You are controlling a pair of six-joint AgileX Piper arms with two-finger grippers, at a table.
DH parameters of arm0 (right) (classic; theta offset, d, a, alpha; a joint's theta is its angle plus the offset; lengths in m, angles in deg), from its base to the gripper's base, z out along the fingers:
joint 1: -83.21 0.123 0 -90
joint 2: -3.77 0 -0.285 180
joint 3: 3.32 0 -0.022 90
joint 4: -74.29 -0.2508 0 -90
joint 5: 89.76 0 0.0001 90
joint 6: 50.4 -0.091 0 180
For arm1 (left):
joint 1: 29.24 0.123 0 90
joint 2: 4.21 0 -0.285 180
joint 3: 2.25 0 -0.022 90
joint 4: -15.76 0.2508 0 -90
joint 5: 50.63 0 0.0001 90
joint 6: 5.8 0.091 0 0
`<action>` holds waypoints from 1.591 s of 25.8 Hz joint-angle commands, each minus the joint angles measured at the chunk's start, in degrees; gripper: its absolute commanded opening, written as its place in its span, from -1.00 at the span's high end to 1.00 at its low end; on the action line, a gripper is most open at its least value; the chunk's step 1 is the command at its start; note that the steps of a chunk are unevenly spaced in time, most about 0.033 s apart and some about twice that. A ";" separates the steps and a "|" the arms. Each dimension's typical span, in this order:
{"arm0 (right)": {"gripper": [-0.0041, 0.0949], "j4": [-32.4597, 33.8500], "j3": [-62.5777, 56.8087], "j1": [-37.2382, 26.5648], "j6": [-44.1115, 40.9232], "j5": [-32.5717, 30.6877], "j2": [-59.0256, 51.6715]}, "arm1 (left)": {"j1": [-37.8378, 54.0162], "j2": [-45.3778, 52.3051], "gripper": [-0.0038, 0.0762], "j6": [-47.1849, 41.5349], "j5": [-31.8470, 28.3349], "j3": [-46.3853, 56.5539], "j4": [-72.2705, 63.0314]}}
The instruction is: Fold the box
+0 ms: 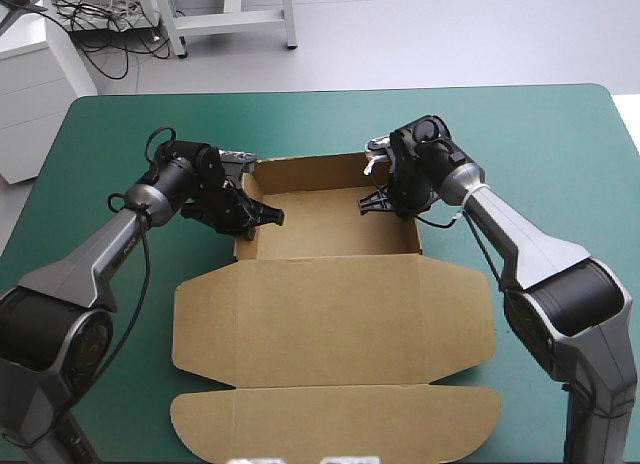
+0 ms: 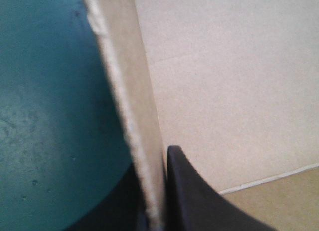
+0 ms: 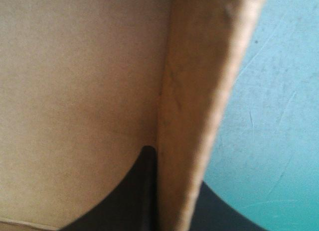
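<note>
The brown box (image 1: 330, 329) lies mid-table as an open tray, three walls raised at the far side and the lid flat toward the near edge. My left gripper (image 1: 256, 216) is shut on the tray's left wall. In the left wrist view that wall (image 2: 132, 111) stands on edge between my left gripper's (image 2: 155, 211) black fingers (image 2: 197, 203), one inside the tray and one outside. My right gripper (image 1: 384, 198) is shut on the right wall about midway along it. The right wrist view has this wall (image 3: 199, 91) pinched in my right gripper (image 3: 174, 206), with one finger (image 3: 127, 198) inside.
The teal-green cover (image 1: 560, 144) lies bare to the right and beyond the box, and also to the left (image 1: 90, 144). The lid's rounded flap (image 1: 335, 424) reaches almost to the table's near edge.
</note>
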 commanded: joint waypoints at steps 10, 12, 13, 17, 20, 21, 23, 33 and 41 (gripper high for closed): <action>-0.28 1.60 1.46 0.79 -4.18 -2.22 -2.20 | -0.66 0.59 0.28 10.05 2.06 -0.60 0.19; -0.37 1.60 1.56 0.79 -4.02 -2.22 -2.20 | -0.66 0.59 0.04 10.05 1.49 -0.60 -0.47; -0.36 1.60 1.56 0.79 -3.79 -2.22 -2.20 | -0.66 0.59 -0.10 10.05 1.06 -0.60 -0.84; -0.36 2.07 1.67 0.79 -0.32 -2.22 -2.45 | -0.66 0.59 -0.38 10.05 1.03 -1.22 -1.07; -0.36 4.00 3.03 0.79 1.89 -2.22 -3.30 | -0.66 0.69 -0.38 10.05 3.40 -4.15 -0.19; -0.36 4.51 3.79 0.79 2.30 -2.22 -3.74 | -0.66 0.69 -0.38 10.05 4.67 -5.93 -0.29; -0.36 4.87 5.65 0.79 3.29 -2.22 -4.60 | -0.66 0.69 -0.38 10.05 7.73 -9.80 -0.45; -0.36 7.28 15.81 0.68 12.41 -2.22 -11.17 | -0.66 4.95 -0.07 9.64 12.44 -23.44 -0.16; -0.36 9.23 15.70 0.68 8.86 -2.22 -14.76 | -0.66 19.01 0.93 9.49 12.44 -22.87 11.10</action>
